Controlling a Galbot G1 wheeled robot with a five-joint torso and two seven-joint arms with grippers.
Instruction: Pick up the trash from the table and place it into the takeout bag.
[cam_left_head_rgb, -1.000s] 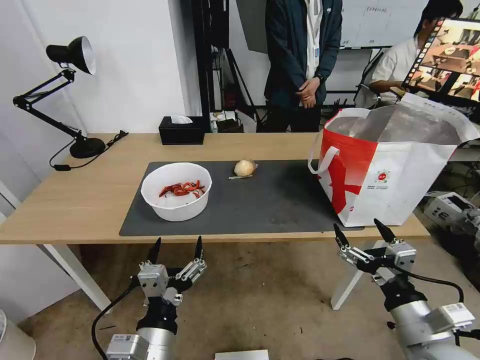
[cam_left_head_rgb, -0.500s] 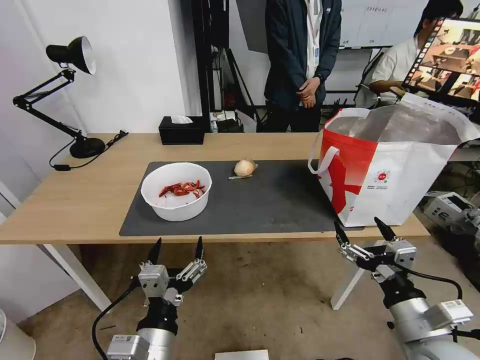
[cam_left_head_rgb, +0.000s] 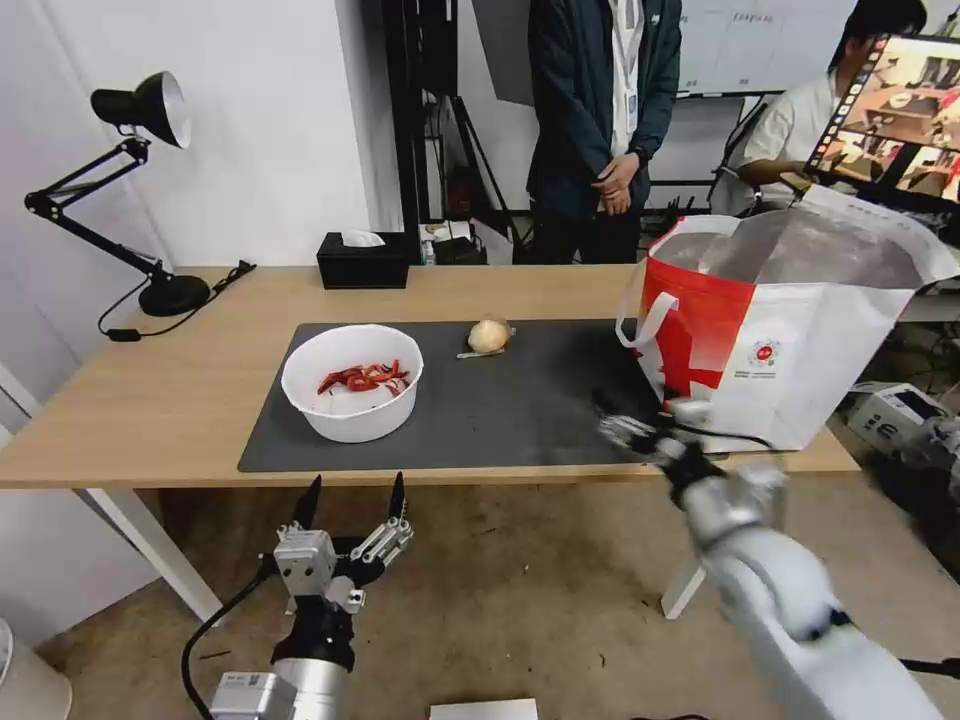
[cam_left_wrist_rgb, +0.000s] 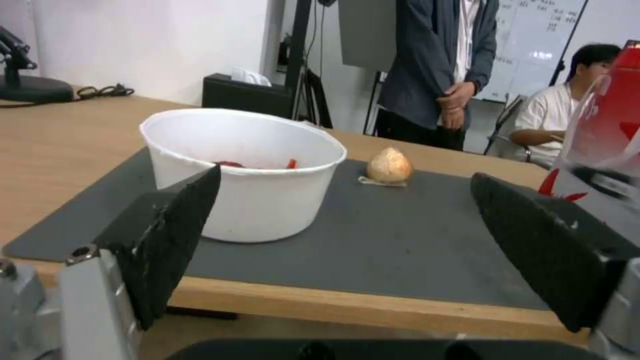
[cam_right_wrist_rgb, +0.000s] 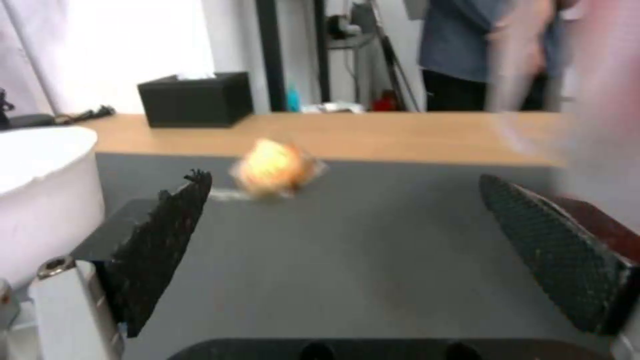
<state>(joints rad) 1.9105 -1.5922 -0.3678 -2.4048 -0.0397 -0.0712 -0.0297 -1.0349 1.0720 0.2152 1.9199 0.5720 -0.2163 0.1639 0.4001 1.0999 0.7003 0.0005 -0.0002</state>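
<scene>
Right hand (cam_left_head_rgb: 640, 425) hovering over mat (cam_left_head_rgb: 520, 410) near edge, at 9 o'clock of takeout bag (cam_left_head_rgb: 780, 330), fingers spread, empty. Left hand (cam_left_head_rgb: 350, 497) idling in front of tabletop (cam_left_head_rgb: 140, 400) near edge, fingers spread. White bowl (cam_left_head_rgb: 352, 382) of red peel scraps sitting on mat; beige wrapped ball (cam_left_head_rgb: 488, 336) at bowl's 2 o'clock, apart. Bag standing upright on tabletop.

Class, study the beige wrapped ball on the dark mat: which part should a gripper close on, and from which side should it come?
Probably across the round middle of the beige wrapped ball, coming from the table's near edge, where the mat before it lies bare. Its flat wrapper tail offers little to pinch. The open right gripper already faces it.
</scene>
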